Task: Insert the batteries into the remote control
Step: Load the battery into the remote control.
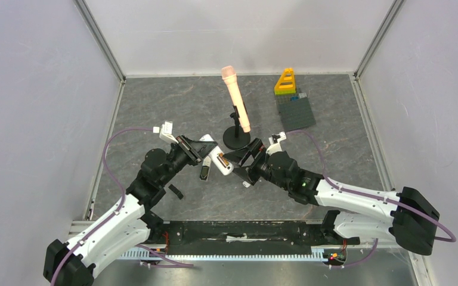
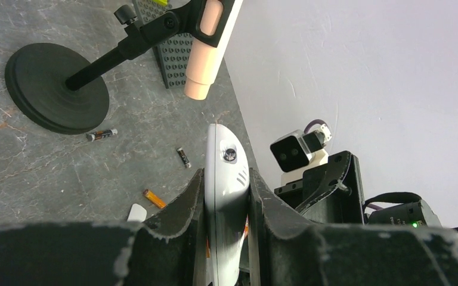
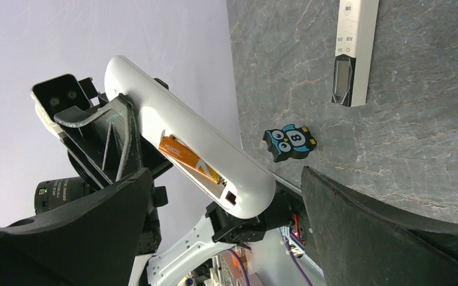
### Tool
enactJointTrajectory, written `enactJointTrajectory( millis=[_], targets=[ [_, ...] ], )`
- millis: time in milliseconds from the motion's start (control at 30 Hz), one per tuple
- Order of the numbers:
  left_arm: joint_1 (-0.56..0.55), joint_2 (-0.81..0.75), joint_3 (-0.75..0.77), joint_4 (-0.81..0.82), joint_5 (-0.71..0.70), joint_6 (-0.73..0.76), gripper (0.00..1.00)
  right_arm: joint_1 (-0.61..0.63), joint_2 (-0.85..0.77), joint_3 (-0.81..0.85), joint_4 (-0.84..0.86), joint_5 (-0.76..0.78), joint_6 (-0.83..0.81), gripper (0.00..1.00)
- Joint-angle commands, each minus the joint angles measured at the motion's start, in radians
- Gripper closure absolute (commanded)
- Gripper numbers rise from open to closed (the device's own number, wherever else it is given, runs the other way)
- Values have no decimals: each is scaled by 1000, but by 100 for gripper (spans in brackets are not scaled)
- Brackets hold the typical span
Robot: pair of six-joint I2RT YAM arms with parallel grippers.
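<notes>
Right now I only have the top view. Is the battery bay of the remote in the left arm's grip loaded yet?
Observer: Partly. The right wrist view shows one orange battery lying in the open bay of the white remote.
Operator: Any loose cells?
Observer: The left wrist view shows three on the table: two dark batteries and one loose orange battery.
Operator: End effectors?
Observer: The right end effector is open and holds nothing. The left end effector is clamped on the white remote.
</notes>
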Motion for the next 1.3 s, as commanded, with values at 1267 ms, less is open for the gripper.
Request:
enactJointTrajectory(
  millis=[1267],
  targets=[
    [-1, -12, -15, 149, 63, -21, 98, -3, 91, 17, 274, -45, 98, 22]
  ],
)
